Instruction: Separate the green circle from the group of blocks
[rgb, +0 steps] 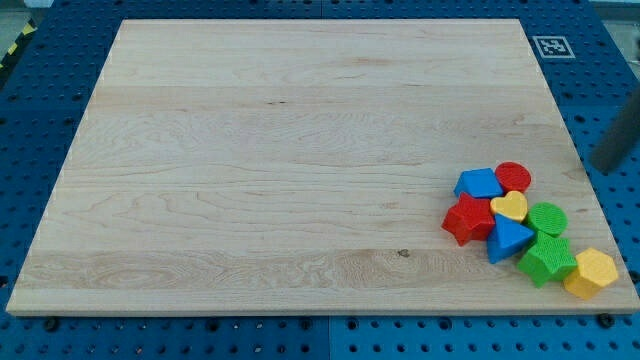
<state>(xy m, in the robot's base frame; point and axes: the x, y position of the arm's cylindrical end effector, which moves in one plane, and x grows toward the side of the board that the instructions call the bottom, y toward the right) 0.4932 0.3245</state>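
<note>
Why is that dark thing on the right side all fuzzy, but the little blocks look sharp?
In the camera view, the dark rod at the view's right edge is smeared, probably motion blur; my tip is soft-edged, up and right of the cluster. The green circle and yellow heart look crisp. Light is even, shadows faint, no glare on the wooden board.

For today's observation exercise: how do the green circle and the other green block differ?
Shape: the green circle is round, the green block angular, perhaps star-like. Position: the circle sits nearer the view's top, the block just below it, nearer the board's bottom edge. Neighbours: the circle is beside the yellow heart, the block beside the yellow block. Both are the same green and lie in the cluster.
</note>
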